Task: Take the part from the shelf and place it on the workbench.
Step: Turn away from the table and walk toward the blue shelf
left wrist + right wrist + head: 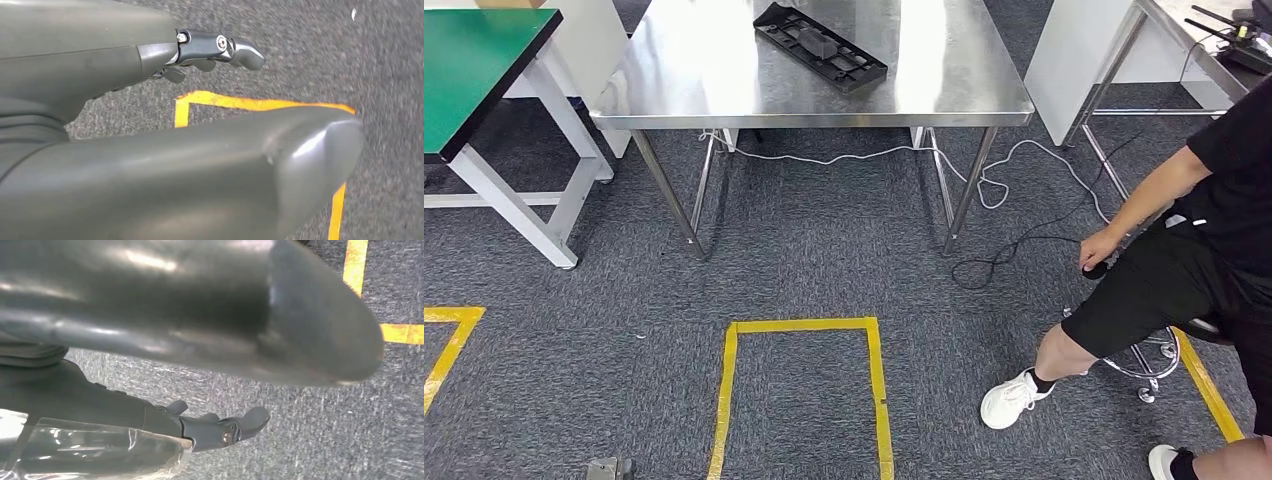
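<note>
Grey carpet (804, 250) marked with yellow tape squares (802, 325). Steel desk (714, 80) at centre, green-topped table (469, 60) to the left, white cable (854, 157) trailing beneath, seated person (1194, 260) at right.

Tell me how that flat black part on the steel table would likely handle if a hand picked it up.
The black part looks like rigid moulded plastic, so probably stiff and fairly light. It lies flat and long on the steel table, so it is unlikely to roll, but gripped at one end it may tilt.
</note>
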You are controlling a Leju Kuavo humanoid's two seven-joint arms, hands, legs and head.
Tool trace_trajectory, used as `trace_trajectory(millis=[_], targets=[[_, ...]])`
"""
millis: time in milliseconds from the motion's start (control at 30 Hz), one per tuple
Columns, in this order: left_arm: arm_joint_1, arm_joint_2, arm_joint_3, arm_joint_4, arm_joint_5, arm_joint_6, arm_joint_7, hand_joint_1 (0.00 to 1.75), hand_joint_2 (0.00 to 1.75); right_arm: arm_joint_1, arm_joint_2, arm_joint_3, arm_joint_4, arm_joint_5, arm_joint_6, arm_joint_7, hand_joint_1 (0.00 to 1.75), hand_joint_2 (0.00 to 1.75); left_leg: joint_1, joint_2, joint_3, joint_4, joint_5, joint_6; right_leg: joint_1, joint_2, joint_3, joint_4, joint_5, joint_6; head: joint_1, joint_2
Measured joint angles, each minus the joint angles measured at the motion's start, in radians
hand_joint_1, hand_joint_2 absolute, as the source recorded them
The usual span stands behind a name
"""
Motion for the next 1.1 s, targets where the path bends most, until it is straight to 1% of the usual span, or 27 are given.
trace_trajectory(millis=[33, 100, 133, 167, 233, 300, 333, 367, 400, 433, 467, 500, 533, 600, 633, 667, 700, 767, 800, 833, 867, 900, 933, 1000, 1033, 1067, 1100], targets=[[0.000, 0.000, 0.000, 0.000, 0.000, 0.000, 0.001, 0.00, 0.00, -0.001, 0.001, 0.000, 0.000, 0.003, 0.000, 0.001, 0.00, 0.00, -0.002, -0.012, 0.007, -0.018, 0.001, 0.003, 0.001, 0.008, -0.006, 0.001, 0.004, 0.007, 0.000, 0.000], [0.000, 0.000, 0.000, 0.000, 0.000, 0.003, 0.002, 0.00, 0.00, 0.000, 0.001, 0.001, 0.000, 0.008, 0.001, 0.005, 0.00, 0.00, -0.007, 0.005, 0.005, -0.024, 0.008, 0.014, 0.001, 0.024, -0.018, -0.003, 0.015, 0.024, 0.000, 0.000], [0.000, 0.000, 0.000, 0.000, 0.000, 0.006, 0.002, 0.00, 0.00, 0.001, 0.001, 0.002, 0.001, 0.011, 0.001, 0.008, 0.00, 0.00, -0.008, 0.016, 0.005, -0.032, 0.017, 0.022, 0.001, 0.018, -0.026, 0.000, 0.015, 0.030, 0.001, 0.000], [0.000, 0.000, 0.000, 0.000, 0.001, 0.008, 0.001, 0.00, 0.00, 0.002, 0.001, 0.005, 0.001, 0.015, 0.002, 0.011, 0.00, 0.00, -0.009, 0.029, 0.004, -0.041, 0.026, 0.032, 0.002, 0.000, -0.039, 0.018, 0.005, 0.032, 0.003, 0.000], [0.006, 0.001, 0.002, 0.000, 0.010, 0.013, -0.002, 0.00, 0.00, 0.000, 0.001, 0.013, 0.001, 0.030, 0.005, 0.021, 0.00, 0.00, -0.011, 0.056, -0.001, -0.052, 0.039, 0.045, 0.002, -0.047, -0.087, 0.112, -0.049, 0.025, 0.009, 0.000], [0.020, 0.004, 0.012, 0.002, 0.035, 0.029, 0.005, 0.00, 0.00, -0.003, 0.001, 0.025, 0.001, 0.058, 0.015, 0.032, 0.00, 0.00, -0.016, 0.085, -0.010, -0.053, 0.044, 0.048, 0.000, -0.066, -0.141, 0.240, -0.107, 0.024, 0.012, 0.000], [0.029, 0.005, 0.023, 0.003, 0.052, 0.045, 0.012, 0.00, 0.00, -0.004, 0.001, 0.034, 0.002, 0.076, 0.025, 0.039, 0.00, 0.00, -0.018, 0.100, -0.014, -0.053, 0.047, 0.048, -0.001, -0.069, -0.151, 0.274, -0.119, 0.028, 0.012, 0.000], [0.039, 0.006, 0.036, 0.005, 0.067, 0.061, 0.019, 0.00, 0.00, -0.008, 0.001, 0.045, 0.002, 0.093, 0.037, 0.047, 0.00, 0.00, -0.018, 0.115, -0.018, -0.053, 0.049, 0.046, -0.001, -0.073, -0.138, 0.269, -0.117, 0.036, 0.012, 0.000], [0.049, 0.006, 0.050, 0.007, 0.080, 0.075, 0.023, 0.00, 0.00, -0.012, 0.001, 0.056, 0.002, 0.107, 0.048, 0.055, 0.00, 0.00, -0.019, 0.130, -0.020, -0.053, 0.051, 0.044, -0.001, -0.080, -0.104, 0.223, -0.102, 0.044, 0.013, 0.000], [0.058, 0.006, 0.062, 0.008, 0.086, 0.084, 0.023, 0.00, 0.00, -0.018, 0.000, 0.064, 0.001, 0.113, 0.055, 0.062, 0.00, 0.00, -0.019, 0.142, -0.021, -0.052, 0.053, 0.041, -0.001, -0.097, -0.053, 0.146, -0.083, 0.050, 0.013, 0.000], [0.066, 0.007, 0.072, 0.010, 0.089, 0.089, 0.022, 0.00, 0.00, -0.025, -0.002, 0.070, 0.001, 0.117, 0.059, 0.066, 0.00, 0.00, -0.022, 0.152, -0.022, -0.051, 0.053, 0.037, 0.001, -0.121, -0.005, 0.069, -0.066, 0.051, 0.013, 0.000], [0.071, 0.008, 0.079, 0.012, 0.091, 0.091, 0.021, 0.00, 0.00, -0.031, -0.003, 0.074, 0.001, 0.117, 0.062, 0.068, 0.00, 0.00, -0.025, 0.160, -0.022, -0.049, 0.054, 0.032, 0.005, -0.139, 0.029, 0.013, -0.053, 0.047, 0.012, 0.000], [0.075, 0.009, 0.085, 0.013, 0.090, 0.092, 0.020, 0.00, 0.00, -0.035, -0.005, 0.077, 0.001, 0.115, 0.062, 0.069, 0.00, 0.00, -0.027, 0.168, -0.021, -0.048, 0.054, 0.027, 0.009, -0.152, 0.045, -0.019, -0.046, 0.040, 0.011, 0.000], [0.078, 0.010, 0.093, 0.015, 0.087, 0.094, 0.019, 0.00, 0.00, -0.038, -0.007, 0.079, 0.001, 0.107, 0.061, 0.066, 0.00, 0.00, -0.028, 0.183, -0.019, -0.048, 0.056, 0.015, 0.013, -0.140, 0.041, -0.026, -0.038, 0.024, 0.008, 0.000], [0.078, 0.011, 0.096, 0.016, 0.084, 0.096, 0.020, 0.00, 0.00, -0.038, -0.008, 0.079, 0.001, 0.103, 0.060, 0.064, 0.00, 0.00, -0.024, 0.181, -0.020, -0.042, 0.053, 0.009, 0.006, -0.131, 0.042, -0.028, -0.034, 0.016, 0.007, 0.000], [0.078, 0.011, 0.099, 0.016, 0.082, 0.098, 0.020, 0.00, 0.00, -0.039, -0.009, 0.080, 0.001, 0.099, 0.059, 0.063, 0.00, 0.00, -0.020, 0.166, -0.026, -0.025, 0.039, 0.002, 0.001, -0.120, 0.043, -0.029, -0.028, 0.007, 0.005, 0.000], [0.079, 0.011, 0.101, 0.017, 0.080, 0.101, 0.021, 0.00, 0.00, -0.040, -0.010, 0.080, 0.001, 0.099, 0.059, 0.062, 0.00, 0.00, -0.015, 0.140, -0.039, 0.009, 0.013, -0.003, -0.005, -0.110, 0.043, -0.031, -0.022, -0.004, 0.003, 0.000], [0.081, 0.012, 0.104, 0.021, 0.079, 0.108, 0.026, 0.00, 0.00, -0.047, -0.009, 0.081, 0.002, 0.105, 0.059, 0.064, 0.00, 0.00, -0.009, 0.083, -0.086, 0.128, -0.066, -0.011, -0.005, -0.087, 0.037, -0.030, -0.011, -0.019, -0.001, 0.000], [0.082, 0.012, 0.106, 0.023, 0.081, 0.114, 0.029, 0.00, 0.00, -0.051, -0.008, 0.083, 0.002, 0.112, 0.060, 0.067, 0.00, 0.00, -0.008, 0.069, -0.110, 0.189, -0.097, -0.014, -0.002, -0.074, 0.033, -0.029, -0.007, -0.022, -0.002, 0.000], [0.082, 0.013, 0.108, 0.024, 0.084, 0.119, 0.033, 0.00, 0.00, -0.054, -0.007, 0.085, 0.002, 0.120, 0.061, 0.072, 0.00, 0.00, -0.008, 0.063, -0.126, 0.230, -0.110, -0.016, 0.000, -0.059, 0.029, -0.028, -0.005, -0.022, -0.002, 0.000], [0.083, 0.013, 0.110, 0.025, 0.087, 0.124, 0.037, 0.00, 0.00, -0.057, -0.007, 0.087, 0.002, 0.127, 0.063, 0.078, 0.00, 0.00, -0.008, 0.061, -0.125, 0.236, -0.103, -0.017, 0.001, -0.044, 0.026, -0.026, -0.004, -0.022, -0.002, 0.000], [0.083, 0.013, 0.114, 0.026, 0.089, 0.128, 0.040, 0.00, 0.00, -0.059, -0.007, 0.089, 0.002, 0.133, 0.065, 0.083, 0.00, 0.00, -0.007, 0.058, -0.106, 0.203, -0.078, -0.016, 0.002, -0.030, 0.024, -0.022, -0.003, -0.020, -0.002, 0.000], [0.083, 0.013, 0.117, 0.027, 0.091, 0.130, 0.042, 0.00, 0.00, -0.063, -0.006, 0.091, 0.002, 0.138, 0.067, 0.087, 0.00, 0.00, -0.005, 0.047, -0.072, 0.140, -0.041, -0.013, 0.002, -0.016, 0.022, -0.017, -0.002, -0.019, -0.002, 0.000], [0.083, 0.015, 0.123, 0.030, 0.091, 0.135, 0.049, 0.00, 0.00, -0.073, -0.004, 0.094, 0.002, 0.147, 0.071, 0.092, 0.00, 0.00, -0.003, 0.005, -0.012, 0.019, 0.004, -0.003, 0.006, 0.009, 0.015, -0.008, -0.001, -0.014, -0.002, 0.000], [0.083, 0.016, 0.126, 0.031, 0.091, 0.138, 0.054, 0.00, 0.00, -0.079, -0.003, 0.096, 0.002, 0.152, 0.074, 0.094, 0.00, 0.00, -0.004, -0.009, 0.001, -0.012, 0.011, 0.002, 0.007, 0.019, 0.009, -0.005, 0.002, -0.009, -0.002, 0.000], [0.083, 0.017, 0.127, 0.033, 0.091, 0.140, 0.060, 0.00, 0.00, -0.084, -0.002, 0.100, 0.002, 0.158, 0.077, 0.097, 0.00, 0.00, -0.007, -0.012, 0.002, -0.021, 0.009, 0.007, 0.007, 0.028, 0.002, -0.005, 0.006, -0.001, -0.002, 0.000], [0.084, 0.018, 0.129, 0.034, 0.090, 0.142, 0.065, 0.00, 0.00, -0.088, -0.002, 0.104, 0.002, 0.163, 0.081, 0.100, 0.00, 0.00, -0.010, -0.002, 0.001, -0.025, 0.013, 0.013, 0.007, 0.038, -0.005, -0.007, 0.011, 0.008, -0.002, 0.000]])
